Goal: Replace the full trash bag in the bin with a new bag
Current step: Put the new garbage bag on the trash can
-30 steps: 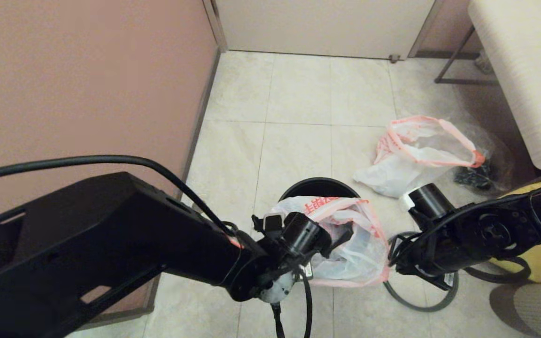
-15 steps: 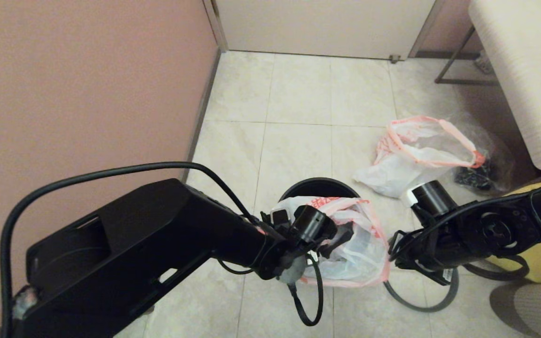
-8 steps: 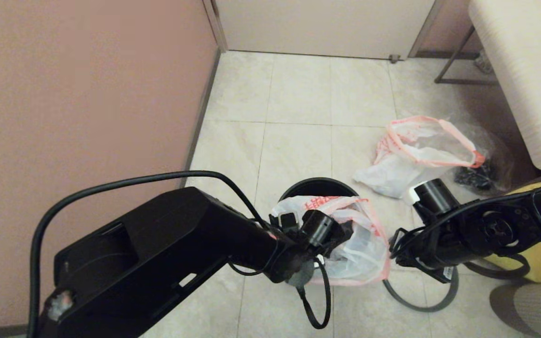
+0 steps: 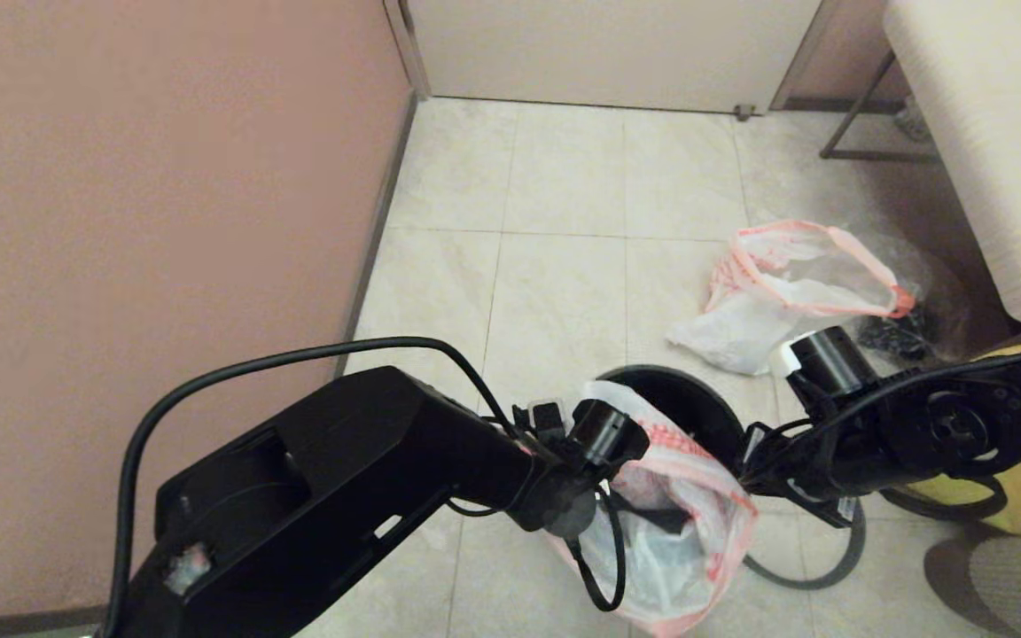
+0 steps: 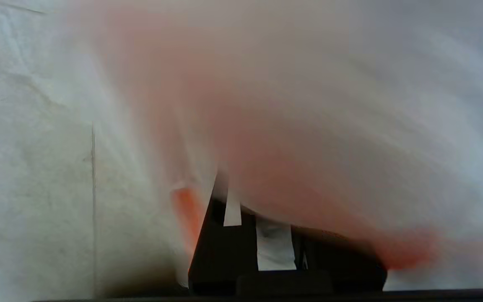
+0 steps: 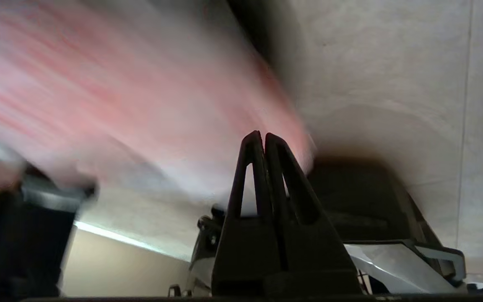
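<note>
Lower centre: left pincer point(image 4: 643, 509), reaching into the bag's point(image 4: 697, 532) mouth, is holding its rim. Bag is hanging before the bin point(image 4: 697, 408). Right pincer point(image 6: 263, 136), fully closed, is holding nothing. Next: seating the bag.

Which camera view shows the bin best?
The head view: the bin shows as a black round tub behind the new bag. The right wrist view gives only a dark blurred shape, and the left wrist view shows none of it.

Open tile floor point(image 4: 555, 186) ahead; wall point(image 4: 147, 177) blocks left, bench point(image 4: 998, 133) & bags crowd right.
</note>
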